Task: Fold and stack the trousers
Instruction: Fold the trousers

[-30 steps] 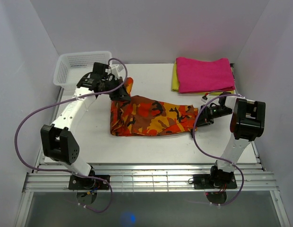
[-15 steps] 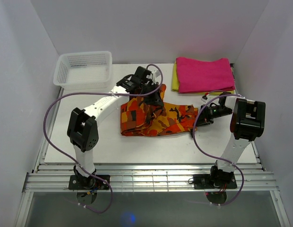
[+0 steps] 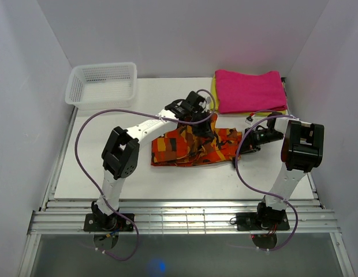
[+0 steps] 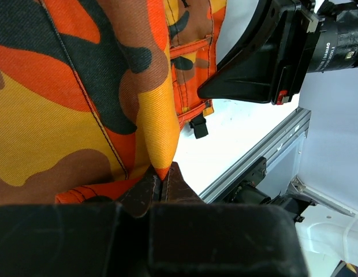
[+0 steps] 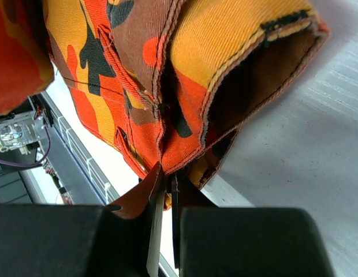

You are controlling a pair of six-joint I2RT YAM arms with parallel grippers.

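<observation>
Step in hand: You are mid-fold, by my reading. The trousers (image 3: 187,149) lie doubled over on the middle of the table (image 3: 92,173), with one end lifted across toward the other.
Left gripper (image 4: 161,186): Pinched closed on a fold of the camouflage cloth, which hangs from its tips above the lower layer.
Right gripper (image 5: 165,180): Clamped on the right-hand end of the trousers, low by the tabletop (an open mouth of the cloth sits just past its tips).
Next move: You likely need to lay the lifted fold down so its edge meets the end that the right gripper pins. Let go only once the layers lie flat. The bundle can then go to the pile.
Edges: The trousers' right end is near the right arm's wrist, and the two grippers are close together. From the left wrist, the right wrist's black housing (image 4: 265,52) shows just beside the cloth, so you have little margin there.
Open room: Bare table lies to the left of the trousers and along the near side. The basket (image 3: 75,86) stands well apart at the far left.
Stack spot: The pink cloth (image 3: 248,89) lies on the yellow cloth (image 3: 213,99) at the far right, just beyond the trousers.
Risk: The folded layers could slide or bunch if one grip pulls against the other.
</observation>
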